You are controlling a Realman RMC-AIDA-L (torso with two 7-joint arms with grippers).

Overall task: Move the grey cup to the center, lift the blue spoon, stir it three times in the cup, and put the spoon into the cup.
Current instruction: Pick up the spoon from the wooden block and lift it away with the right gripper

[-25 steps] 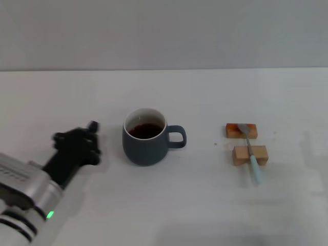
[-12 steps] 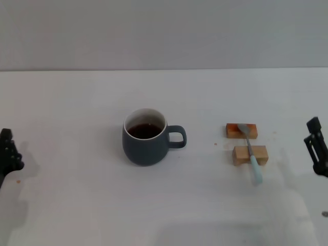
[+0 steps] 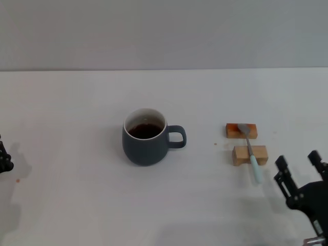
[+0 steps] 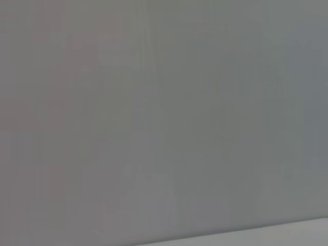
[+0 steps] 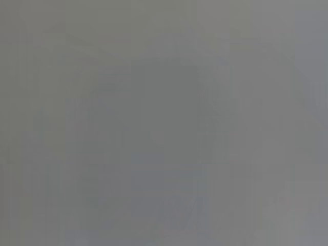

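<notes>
White worktop (image 3: 77, 205) fills the head view below a grey wall. At the far left edge a sliver of the left hand (image 3: 4, 159) shows; its fingers cannot be told. Centre frame stands the grey cup (image 3: 145, 142), handle rightward. Right of it the blue spoon (image 3: 250, 154) lies across two wooden blocks (image 3: 249, 155). Lower right, the right hand (image 3: 298, 171) hovers spread, empty.

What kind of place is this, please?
Probably a lab test bench, not a kitchen: a bare white table before a plain wall, with only the grey cup and the blue spoon propped on two wooden blocks.
</notes>
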